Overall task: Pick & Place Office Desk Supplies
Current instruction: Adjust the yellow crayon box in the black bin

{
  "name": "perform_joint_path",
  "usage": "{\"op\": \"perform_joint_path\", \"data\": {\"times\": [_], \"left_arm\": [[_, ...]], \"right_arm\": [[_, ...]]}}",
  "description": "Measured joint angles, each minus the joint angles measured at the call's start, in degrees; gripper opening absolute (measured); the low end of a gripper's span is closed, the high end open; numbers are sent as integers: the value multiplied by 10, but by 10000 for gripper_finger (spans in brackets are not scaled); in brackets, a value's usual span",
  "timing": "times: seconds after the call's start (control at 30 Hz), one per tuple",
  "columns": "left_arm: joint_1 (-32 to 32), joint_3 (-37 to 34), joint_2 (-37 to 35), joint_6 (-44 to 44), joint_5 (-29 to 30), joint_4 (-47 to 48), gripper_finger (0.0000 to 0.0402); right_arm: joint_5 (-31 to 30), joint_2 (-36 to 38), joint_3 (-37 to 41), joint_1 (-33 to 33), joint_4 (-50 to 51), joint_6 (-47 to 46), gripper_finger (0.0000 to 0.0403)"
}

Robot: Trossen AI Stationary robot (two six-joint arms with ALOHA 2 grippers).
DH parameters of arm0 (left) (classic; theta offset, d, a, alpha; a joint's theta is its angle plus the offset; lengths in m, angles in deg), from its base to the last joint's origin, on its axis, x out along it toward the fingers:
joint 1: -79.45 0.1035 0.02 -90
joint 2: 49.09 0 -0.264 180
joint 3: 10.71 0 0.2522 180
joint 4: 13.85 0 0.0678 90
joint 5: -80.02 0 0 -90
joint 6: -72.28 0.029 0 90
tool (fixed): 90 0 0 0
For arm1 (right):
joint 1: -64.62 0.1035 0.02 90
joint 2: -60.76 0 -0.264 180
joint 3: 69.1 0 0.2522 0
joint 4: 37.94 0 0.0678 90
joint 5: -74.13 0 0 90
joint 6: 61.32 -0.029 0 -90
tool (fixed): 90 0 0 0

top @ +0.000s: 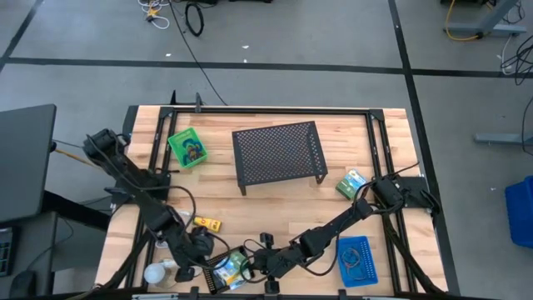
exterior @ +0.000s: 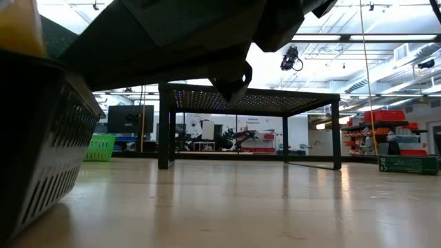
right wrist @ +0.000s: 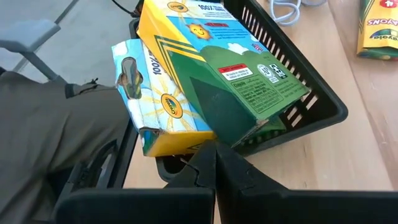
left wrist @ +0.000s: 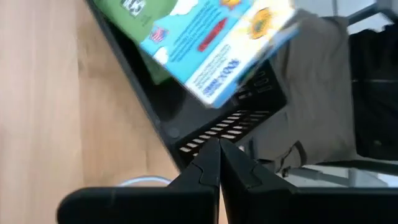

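At the desk's six o'clock edge, both pincers hover closed and empty over the black tray (top: 223, 279) holding the crayon boxes (right wrist: 217, 74): left pincer (left wrist: 219, 163) from seven o'clock, right pincer (right wrist: 215, 163) from five. You should open one before descending, so it clears the tray rim. The yellow-green box reads "100%"; "Crayons" shows on the loose yellow box (top: 207, 223).

Left wrist view: closed jaws in front of a black tray

The left gripper (left wrist: 219, 163) is seen with its jaws pressed together, tips meeting just before the slotted wall of the black tray (left wrist: 217, 127). A blue-and-green packet (left wrist: 211, 43) is seen tilted, overhanging the tray. The wooden worktop (left wrist: 43, 106) is shown beside the tray. A grey fabric surface (left wrist: 317, 93) is seen beyond the tray.
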Motion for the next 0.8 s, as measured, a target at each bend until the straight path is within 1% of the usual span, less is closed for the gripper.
{"op": "perform_joint_path", "data": {"times": [0.13,0.4,0.6,0.8], "left_arm": [[14,0,16,8,-4,2,1],[32,0,46,31,-48,1,1],[38,0,62,47,-67,-17,1],[37,0,62,56,-65,-14,1]], "right_arm": [[3,0,0,-2,-1,2,0],[-6,-1,0,-2,-6,8,0],[-11,-2,-8,-3,-1,17,0],[-50,-2,-8,-2,0,22,0]]}}
